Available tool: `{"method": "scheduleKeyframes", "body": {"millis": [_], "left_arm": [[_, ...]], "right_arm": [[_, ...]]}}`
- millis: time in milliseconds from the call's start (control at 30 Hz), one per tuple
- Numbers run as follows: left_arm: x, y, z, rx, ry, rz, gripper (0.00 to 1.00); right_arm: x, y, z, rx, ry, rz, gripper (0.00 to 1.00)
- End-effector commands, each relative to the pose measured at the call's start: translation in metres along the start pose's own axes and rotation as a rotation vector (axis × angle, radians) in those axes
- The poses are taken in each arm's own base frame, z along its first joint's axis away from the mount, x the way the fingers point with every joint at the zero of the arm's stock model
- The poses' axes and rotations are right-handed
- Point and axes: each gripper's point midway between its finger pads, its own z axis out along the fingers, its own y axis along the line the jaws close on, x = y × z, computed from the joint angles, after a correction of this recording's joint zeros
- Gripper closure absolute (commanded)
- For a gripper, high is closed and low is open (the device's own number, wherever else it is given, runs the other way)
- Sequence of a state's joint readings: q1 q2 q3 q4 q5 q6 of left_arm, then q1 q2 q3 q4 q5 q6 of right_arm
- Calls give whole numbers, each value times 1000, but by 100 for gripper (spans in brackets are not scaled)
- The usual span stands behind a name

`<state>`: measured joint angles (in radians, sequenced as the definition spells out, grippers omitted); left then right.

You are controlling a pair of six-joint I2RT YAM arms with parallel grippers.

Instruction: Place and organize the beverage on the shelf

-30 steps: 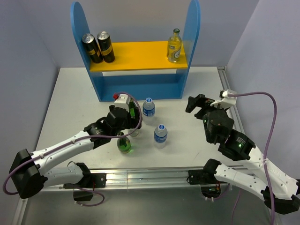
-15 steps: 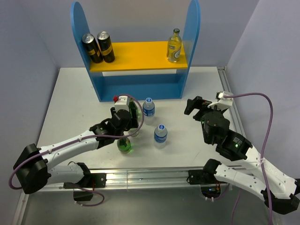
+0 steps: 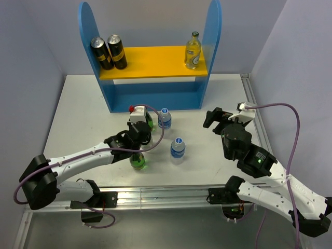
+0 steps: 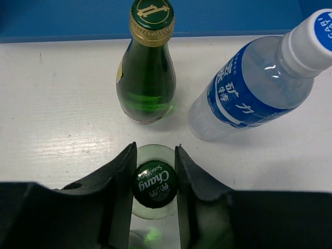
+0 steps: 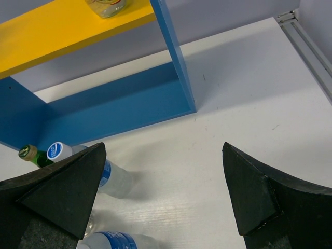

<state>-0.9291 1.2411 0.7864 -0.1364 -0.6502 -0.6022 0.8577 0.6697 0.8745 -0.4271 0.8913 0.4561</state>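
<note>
Left end effector [image 4: 155,155]: clamped on green cap of upright clear bottle [image 4: 154,184] on table [image 4: 52,114]. Right end effector [image 5: 163,150]: spread wide open, pointed toward shelf [image 5: 174,67].

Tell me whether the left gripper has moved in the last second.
Yes. In the top view the left gripper has shifted slightly right, toward the blue-capped bottle standing nearest the shelf.

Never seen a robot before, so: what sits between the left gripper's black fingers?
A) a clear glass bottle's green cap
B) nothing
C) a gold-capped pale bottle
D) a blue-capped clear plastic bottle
A: the left wrist view shows the left gripper closed on either side of the clear glass bottle at its green cap.
</note>
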Motion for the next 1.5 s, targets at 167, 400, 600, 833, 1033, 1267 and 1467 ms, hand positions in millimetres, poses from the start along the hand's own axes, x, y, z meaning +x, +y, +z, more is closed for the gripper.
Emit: {"method": "scheduleKeyframes", "body": {"millis": [167, 400, 600, 833, 1033, 1267, 1467], "left_arm": [[-8, -8, 0, -46, -14, 17, 100], [-56, -13, -17, -58, -79, 17, 100], [-123, -25, -42, -44, -160, 17, 100], [-210, -52, -68, -1, -267, 69, 100], [-311, -78, -87, 36, -401, 51, 100], [-378, -95, -66, 71, -514, 21, 100], [-403, -109, -40, 101, -621, 5, 100]], "right_arm": [[-4, -2, 1, 19, -27, 29, 0], [-4, -4, 0, 22, -34, 33, 0], [-6, -3, 0, 23, -35, 34, 0], [-5, -2, 0, 17, -33, 35, 0], [-3, -4, 1, 23, -36, 35, 0], [1, -6, 1, 25, -37, 37, 0], [4, -7, 0, 19, -34, 44, 0]]}}
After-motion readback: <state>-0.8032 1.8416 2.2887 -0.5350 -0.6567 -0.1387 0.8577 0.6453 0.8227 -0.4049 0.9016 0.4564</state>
